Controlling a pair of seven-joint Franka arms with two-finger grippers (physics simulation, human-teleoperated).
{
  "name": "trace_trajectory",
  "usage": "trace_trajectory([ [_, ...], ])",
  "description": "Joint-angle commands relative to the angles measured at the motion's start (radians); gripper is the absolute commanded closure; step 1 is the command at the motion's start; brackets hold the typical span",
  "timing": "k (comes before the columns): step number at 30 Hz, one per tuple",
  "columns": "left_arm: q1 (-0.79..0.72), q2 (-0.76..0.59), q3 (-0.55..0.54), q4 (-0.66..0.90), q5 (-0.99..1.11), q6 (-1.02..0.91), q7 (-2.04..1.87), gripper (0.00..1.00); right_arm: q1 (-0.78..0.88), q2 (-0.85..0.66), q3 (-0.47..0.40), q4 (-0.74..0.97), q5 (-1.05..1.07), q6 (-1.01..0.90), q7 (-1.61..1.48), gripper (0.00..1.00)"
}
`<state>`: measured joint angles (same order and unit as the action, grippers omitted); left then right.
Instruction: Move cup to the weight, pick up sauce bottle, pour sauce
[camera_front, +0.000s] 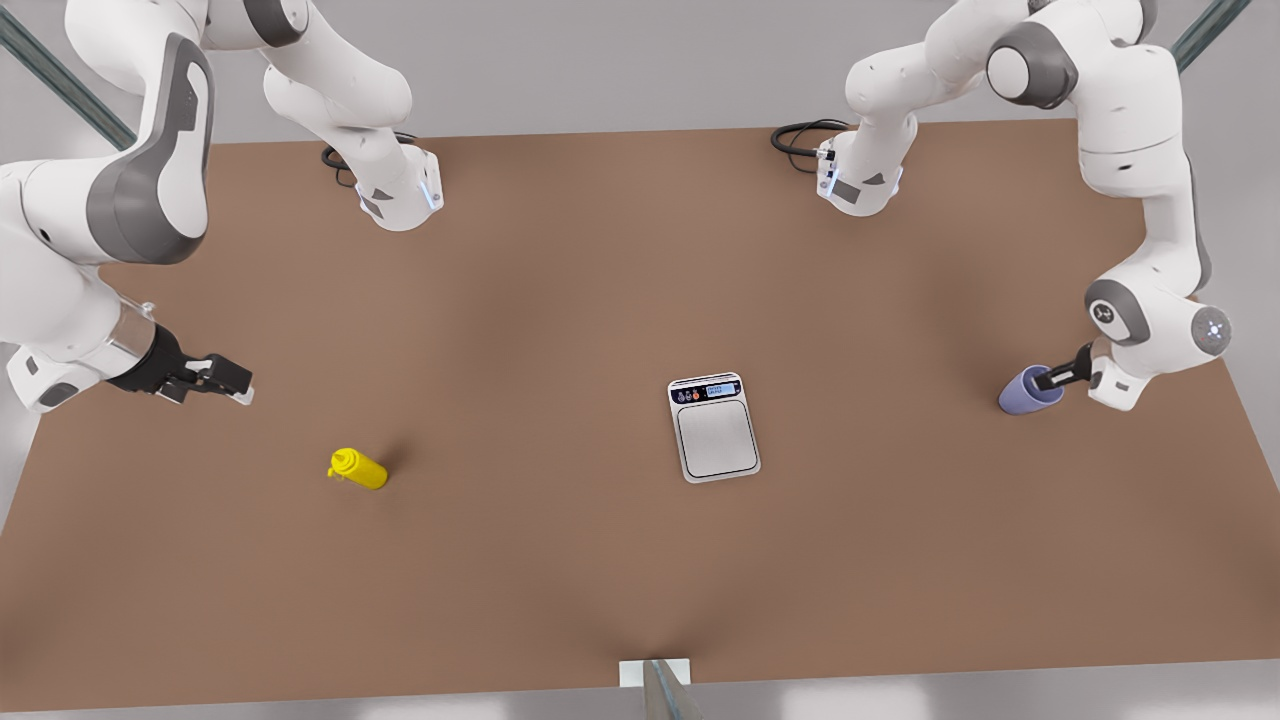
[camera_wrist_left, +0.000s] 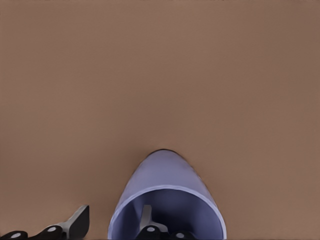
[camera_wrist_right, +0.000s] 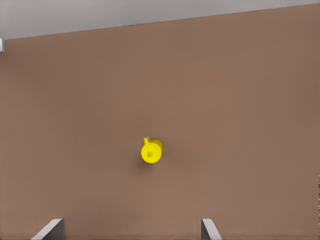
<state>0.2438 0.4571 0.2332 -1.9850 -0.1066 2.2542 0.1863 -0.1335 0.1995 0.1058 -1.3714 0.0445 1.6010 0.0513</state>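
The lavender-blue cup (camera_front: 1028, 392) stands near the table's edge on the front view's right. My left gripper (camera_front: 1052, 379) is open and straddles the cup's wall (camera_wrist_left: 165, 175). One finger (camera_wrist_left: 146, 216) is inside the cup and the other finger (camera_wrist_left: 79, 219) is outside, with a gap to the wall. The silver scale (camera_front: 715, 430) lies bare in the middle. The yellow sauce bottle (camera_front: 358, 468) stands upright at the front view's left. My right gripper (camera_front: 240, 385) hovers open some way from it, and the bottle's nozzle end (camera_wrist_right: 152, 150) faces that wrist camera.
Both arm bases (camera_front: 400, 195) (camera_front: 860, 180) stand at the far edge of the brown table (camera_front: 560, 300), with black cables beside them. A small white bracket (camera_front: 655, 672) sits at the near edge. Bare table lies between the cup and the scale.
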Motion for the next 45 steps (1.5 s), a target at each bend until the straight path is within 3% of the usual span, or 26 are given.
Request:
trace_trajectory([
  [1,0.000,0.000,0.000,0.000,-0.004,0.001,-0.001,0.70,0.000,0.000,0.000,0.000,0.000,0.000,-0.001,0.00],
  [3,0.000,0.000,0.000,-0.002,-0.010,-0.001,-0.002,0.79,0.000,0.000,-0.001,0.000,0.000,-0.001,-0.001,0.00],
  [16,-0.011,-0.040,-0.063,0.045,-0.012,-0.130,-0.054,0.79,-0.001,0.000,-0.006,0.000,0.012,-0.004,-0.001,0.00],
  [19,-0.152,-0.028,-0.068,0.189,-0.012,-0.260,-0.174,0.79,-0.001,0.001,-0.006,0.000,0.014,0.001,0.010,0.00],
  [21,-0.187,-0.008,-0.172,0.273,-0.012,-0.283,-0.393,0.79,-0.011,0.001,-0.017,0.000,0.066,-0.003,0.117,0.00],
  [24,-0.199,0.000,-0.334,0.291,-0.004,-0.269,-0.626,0.79,-0.077,0.075,-0.018,-0.002,0.277,-0.033,0.416,0.00],
  [27,-0.328,0.052,-0.334,0.402,-0.001,-0.278,-0.835,0.79,-0.202,0.185,-0.026,-0.008,0.527,-0.076,0.553,0.00],
  [32,-0.475,0.124,-0.334,0.471,-0.004,-0.281,-1.030,0.79,-0.362,0.544,-0.057,0.005,0.943,-0.246,0.585,0.00],
  [37,-0.617,0.140,-0.337,0.469,-0.081,-0.283,-1.088,0.79,-0.385,0.699,-0.086,0.025,1.061,-0.294,0.495,0.00],
  [45,-0.647,0.195,-0.353,0.463,-0.091,-0.243,-1.093,0.79,-0.370,0.784,-0.063,0.086,1.062,-0.286,0.654,0.00],
])
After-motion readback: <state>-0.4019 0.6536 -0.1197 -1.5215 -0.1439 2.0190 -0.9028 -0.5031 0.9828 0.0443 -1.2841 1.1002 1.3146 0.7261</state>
